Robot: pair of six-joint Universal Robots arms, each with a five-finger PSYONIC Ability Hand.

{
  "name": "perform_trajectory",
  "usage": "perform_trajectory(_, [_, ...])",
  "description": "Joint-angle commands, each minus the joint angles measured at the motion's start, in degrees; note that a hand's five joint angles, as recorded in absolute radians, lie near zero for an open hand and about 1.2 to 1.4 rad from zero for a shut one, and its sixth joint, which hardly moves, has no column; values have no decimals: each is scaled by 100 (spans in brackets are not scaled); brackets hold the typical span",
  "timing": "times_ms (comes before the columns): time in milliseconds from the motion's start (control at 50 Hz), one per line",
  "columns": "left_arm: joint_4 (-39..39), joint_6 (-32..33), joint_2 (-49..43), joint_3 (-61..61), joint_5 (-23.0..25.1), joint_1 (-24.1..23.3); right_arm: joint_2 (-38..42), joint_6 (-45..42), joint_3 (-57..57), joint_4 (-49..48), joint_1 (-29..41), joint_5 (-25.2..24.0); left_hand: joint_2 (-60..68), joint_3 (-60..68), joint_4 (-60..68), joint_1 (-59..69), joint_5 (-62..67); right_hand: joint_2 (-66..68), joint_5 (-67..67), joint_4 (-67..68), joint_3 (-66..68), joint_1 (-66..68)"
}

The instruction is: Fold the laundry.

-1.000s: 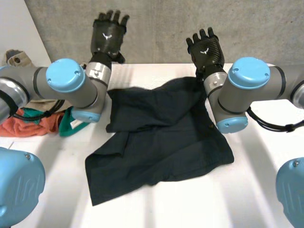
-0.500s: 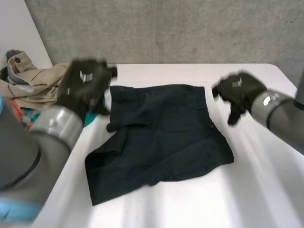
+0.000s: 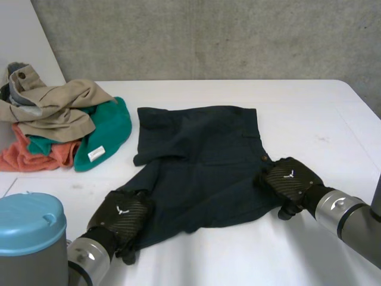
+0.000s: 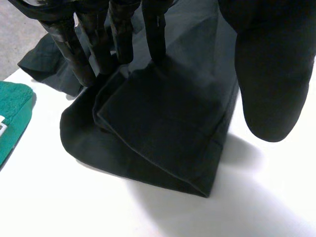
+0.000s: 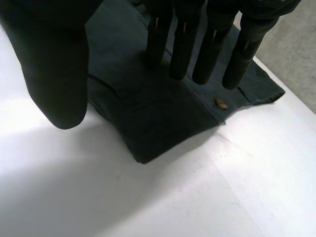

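Now that both arms have dropped from the far edge, you have a hand on each near corner of the dark navy cotton shorts (image 3: pixel 202 167), which lie spread on the white table (image 3: pixel 309 113). A second ago the hands were raised and spread above the waistband; half a second ago they were sweeping outward past the sides.

Your left hand (image 3: pixel 122 217) sits on the near left leg corner. In the left wrist view its fingers (image 4: pixel 118 34) stand straight on the cloth with the thumb held apart over the table, so nothing is pinched yet. The hem beneath them looks slightly bunched.

Your right hand (image 3: pixel 289 182) covers the near right corner, just beside the small copper button (image 5: pixel 221 103). Its fingers (image 5: pixel 182 44) are straight, at or just above the fabric, and the thumb is off the edge.

The shorts themselves have barely shifted. I judge this as the reach completed, with the grasp for the first fold not yet made.

The heap of tan, green and orange laundry (image 3: pixel 53 104) is unchanged.
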Motion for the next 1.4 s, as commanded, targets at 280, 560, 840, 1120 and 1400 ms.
perform_trajectory(280, [928,73,-842,318,-139,55,627,-29,-251,-927,78,61,6194,6207,6234,6149,6267,4887,5030,4906,4909,4896])
perform_trajectory(560, [237,82,739,345,-289,-50,-971,-126,-471,775,86,580,6206,6219,6246,6161,6279,4895,5038,4914,4917,4904])
perform_trajectory(840, [-2579,73,1585,1074,-43,-727,-2027,-1726,-1051,3995,-230,580,6206,6219,6246,6161,6279,4895,5038,4914,4917,4904])
perform_trajectory(1120, [627,1239,-997,2495,-25,-34,-121,-75,-2218,2151,-90,948,6206,6219,6246,6161,6279,4895,5038,4914,4917,4904])
perform_trajectory(1400, [1271,1681,-3502,5563,308,187,1943,234,-4292,621,587,1906,6206,6219,6246,6161,6279,4895,5038,4914,4917,4904])
